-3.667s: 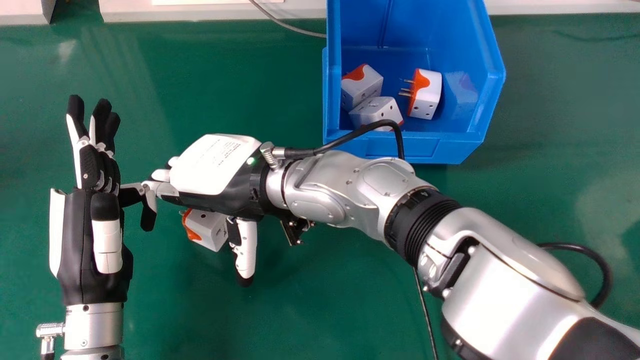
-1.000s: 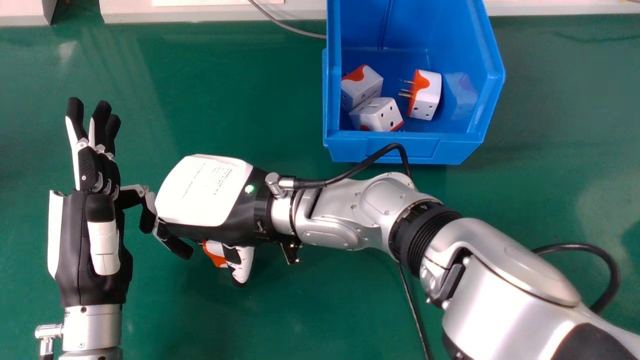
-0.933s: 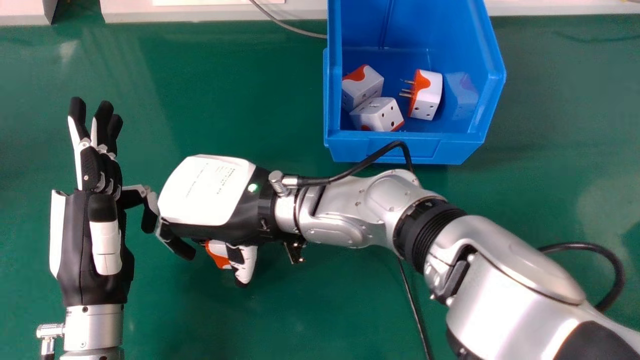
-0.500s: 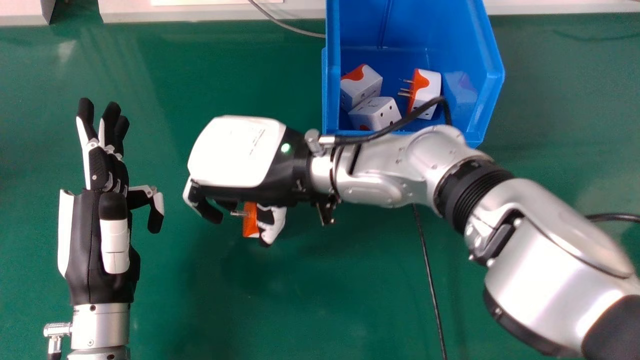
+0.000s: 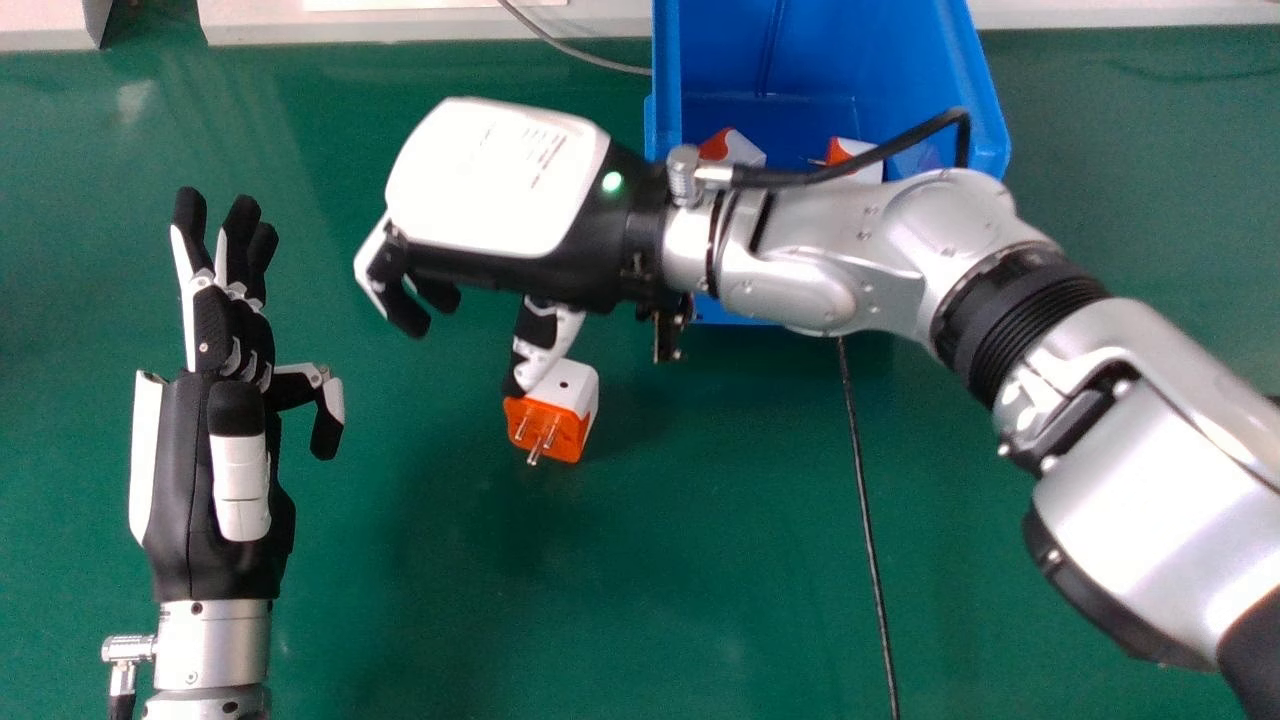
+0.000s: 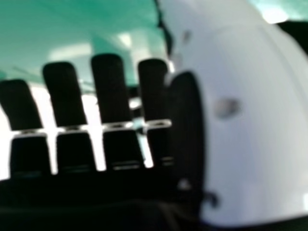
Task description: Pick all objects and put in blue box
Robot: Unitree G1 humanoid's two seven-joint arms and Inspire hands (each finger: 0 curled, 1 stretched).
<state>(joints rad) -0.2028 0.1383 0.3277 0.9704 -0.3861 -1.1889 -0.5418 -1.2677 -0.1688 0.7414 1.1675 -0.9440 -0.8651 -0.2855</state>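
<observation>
Fingers (image 5: 405,312) of the robot's right hand (image 5: 495,180), black-padded with smooth white shells, curl inward, apart from the thumb, clamped on nothing I can see. A blocky white plug adapter (image 5: 576,384) with a flat orange face and metal prongs hangs in the air over the green bench (image 5: 640,560), its corner overlapped by the thumb; contact is unclear. Two more adapters (image 5: 738,146) sit partly hidden inside the hard-edged blue box (image 5: 828,50). The left hand (image 5: 225,480) is at the view's left.

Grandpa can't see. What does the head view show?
The robot's right hand is above a green table, with a white-and-orange plug by it. The left hand is open at the left; a blue box behind holds more plugs.
</observation>
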